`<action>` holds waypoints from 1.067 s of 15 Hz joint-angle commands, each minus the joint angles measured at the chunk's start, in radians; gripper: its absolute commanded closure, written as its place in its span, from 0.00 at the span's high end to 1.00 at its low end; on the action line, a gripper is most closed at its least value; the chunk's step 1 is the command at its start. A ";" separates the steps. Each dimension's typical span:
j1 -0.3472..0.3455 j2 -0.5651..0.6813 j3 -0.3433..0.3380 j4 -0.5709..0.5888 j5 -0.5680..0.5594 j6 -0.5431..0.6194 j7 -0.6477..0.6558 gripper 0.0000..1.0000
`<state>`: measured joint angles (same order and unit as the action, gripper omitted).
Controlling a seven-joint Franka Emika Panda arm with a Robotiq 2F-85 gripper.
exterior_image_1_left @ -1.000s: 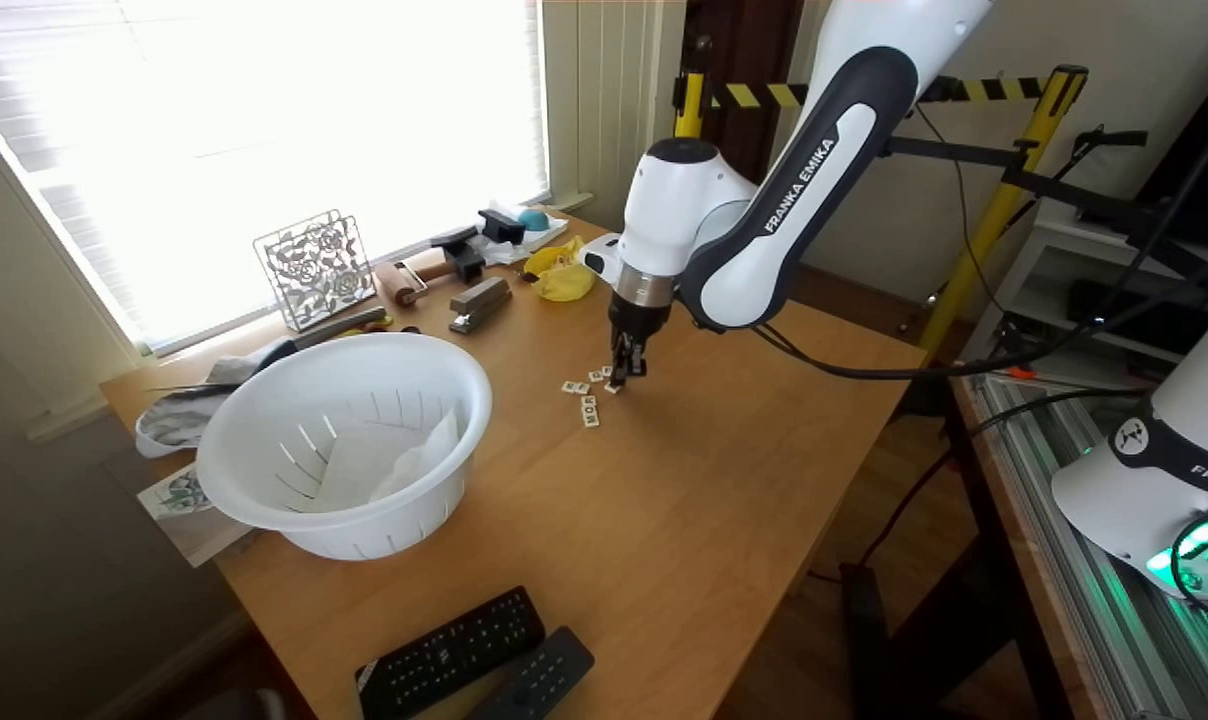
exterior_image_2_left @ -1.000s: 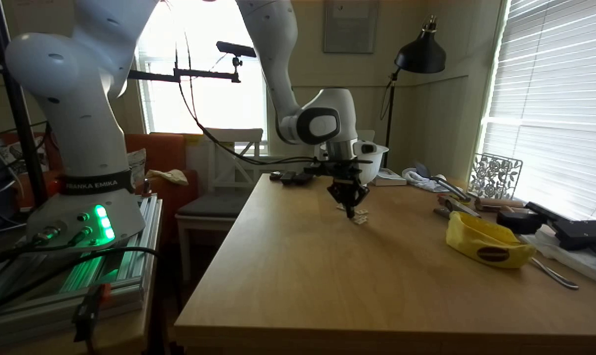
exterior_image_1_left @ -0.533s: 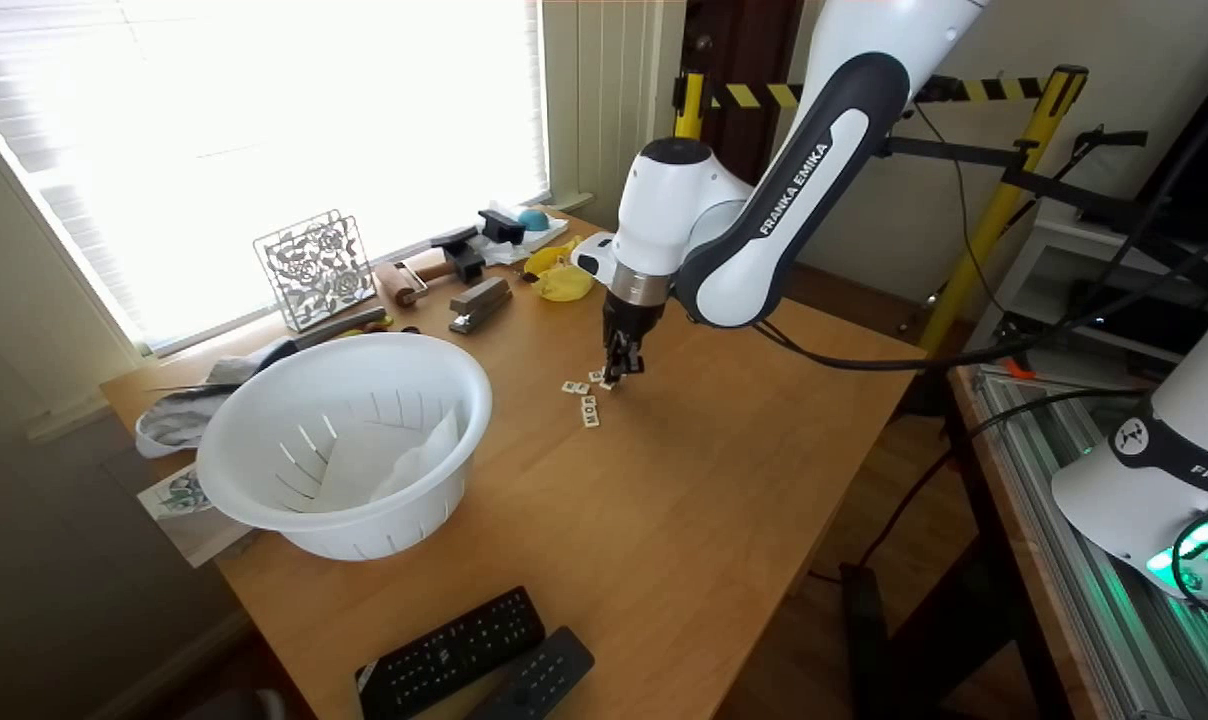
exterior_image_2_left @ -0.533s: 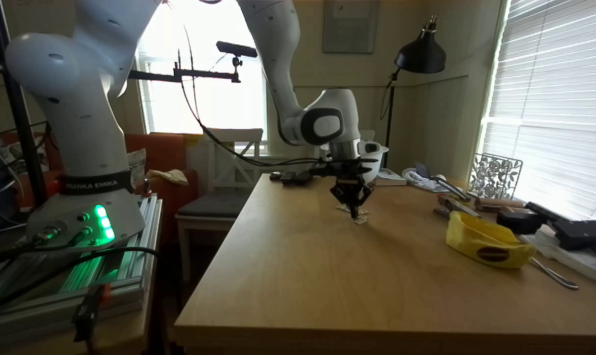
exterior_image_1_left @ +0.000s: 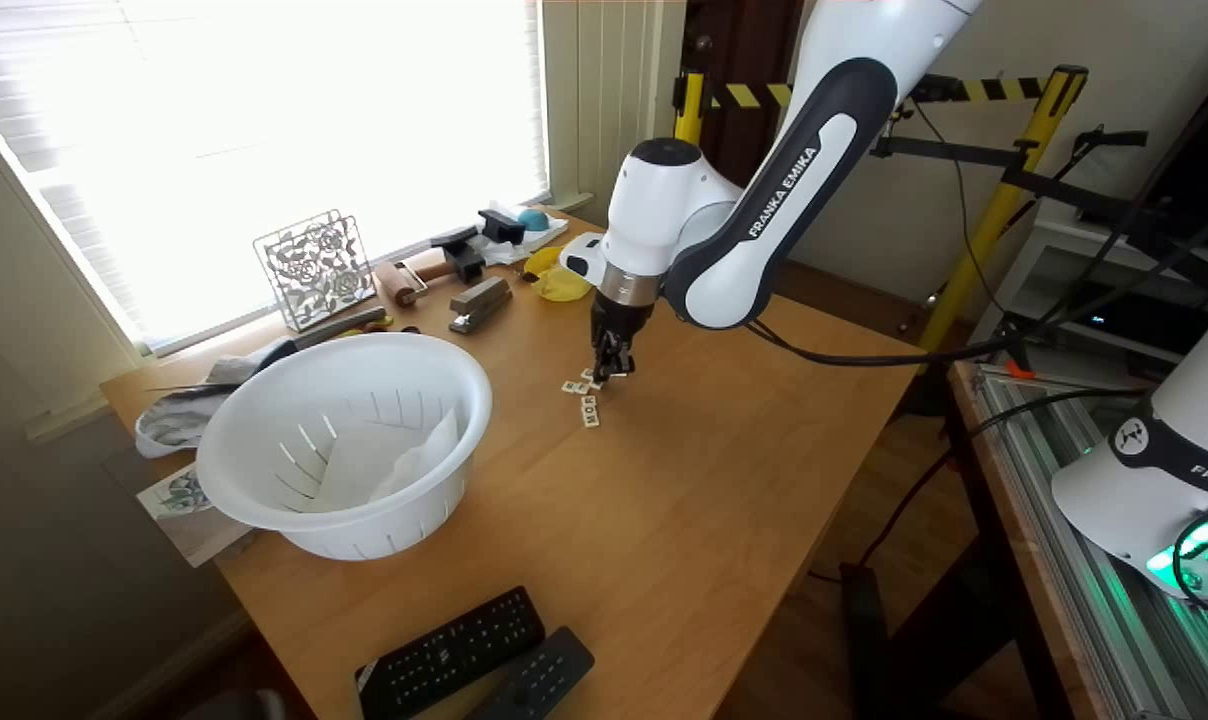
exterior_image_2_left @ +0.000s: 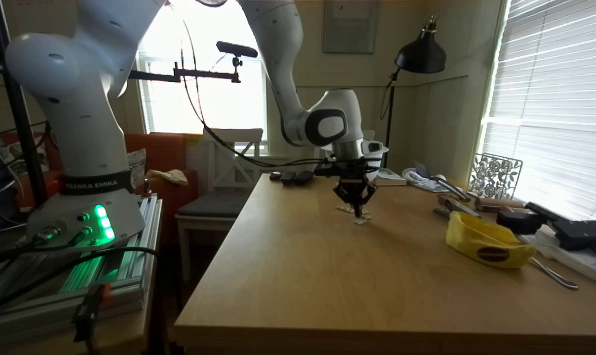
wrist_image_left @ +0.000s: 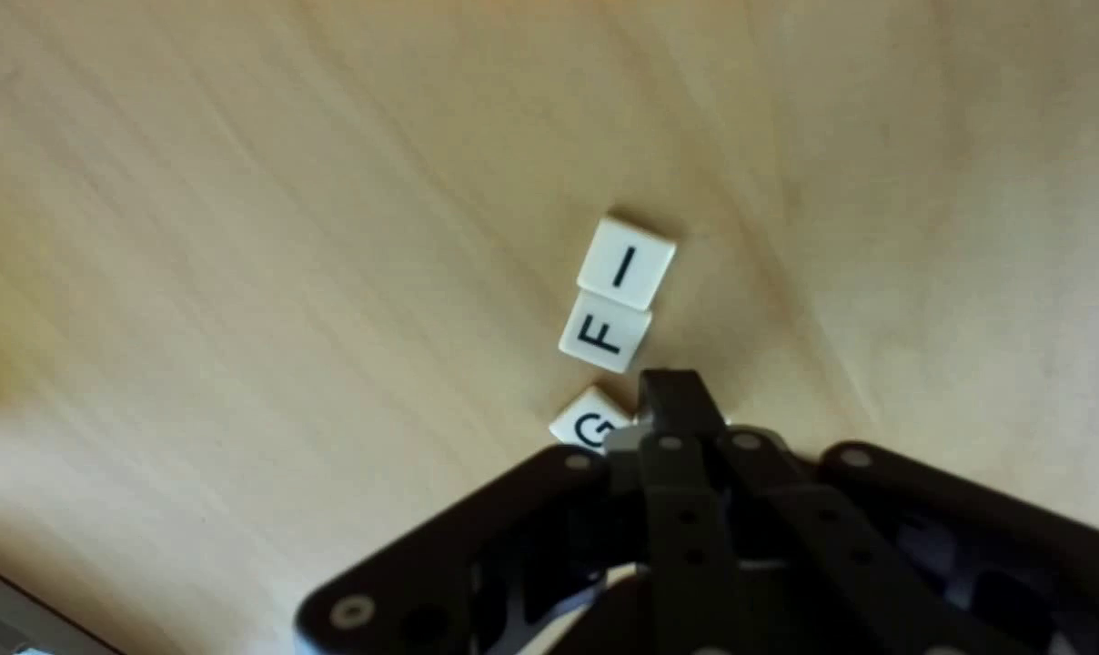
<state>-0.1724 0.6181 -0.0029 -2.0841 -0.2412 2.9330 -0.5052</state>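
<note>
Shifted left in an exterior view since a second ago, my closed gripper points down at the desk. In the wrist view's lower middle, the G tile lies close to it; above, the F tile touches the I tile.

Three readable letter tiles in the wrist view, one gripper, one desk, one white basket, two black remotes in an exterior view, one stapler, one lamp.

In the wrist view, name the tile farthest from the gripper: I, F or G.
The I tile; the F tile and G tile both lie nearer the gripper.
</note>
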 commanded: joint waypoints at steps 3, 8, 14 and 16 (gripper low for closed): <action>-0.021 0.043 0.033 0.044 -0.027 0.009 -0.034 0.00; -0.021 0.052 0.038 0.056 -0.029 0.010 -0.048 0.00; -0.024 0.057 0.047 0.063 -0.024 0.009 -0.070 0.00; -0.027 0.058 0.053 0.065 -0.019 0.006 -0.071 0.00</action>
<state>-0.1754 0.6411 0.0259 -2.0471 -0.2412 2.9330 -0.5644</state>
